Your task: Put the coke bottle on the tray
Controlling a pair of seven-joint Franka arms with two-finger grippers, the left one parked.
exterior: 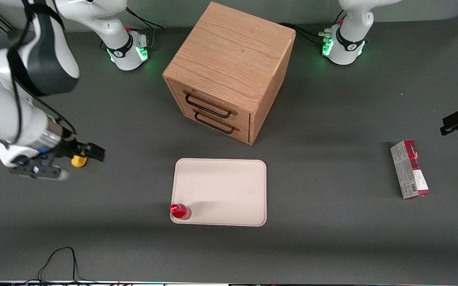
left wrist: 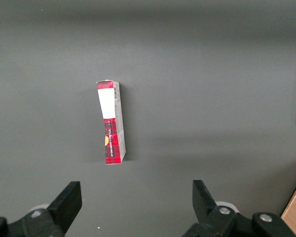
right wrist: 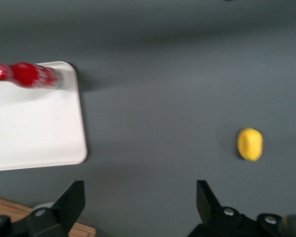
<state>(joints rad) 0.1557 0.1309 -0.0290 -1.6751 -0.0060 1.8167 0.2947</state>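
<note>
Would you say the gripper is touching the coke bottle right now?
Apart. The front view shows the gripper, jaws open, hovering by the yellow lump, with bare table between it and the coke bottle on the tray.

Yellow lump (exterior: 79, 161): partly hidden under the gripper (exterior: 94, 152) in the front view, near the working arm's end of the worktop; blurred in the wrist view. Coke bottle (right wrist: 24, 75): smeared, lettering unreadable, cap end cut by the frame edge. Tray (right wrist: 34, 123): cut off. Red-and-grey box (exterior: 410, 169): print too small to read.

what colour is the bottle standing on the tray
Red, clearest in the front view: coke bottle on tray; gripper away.
</note>
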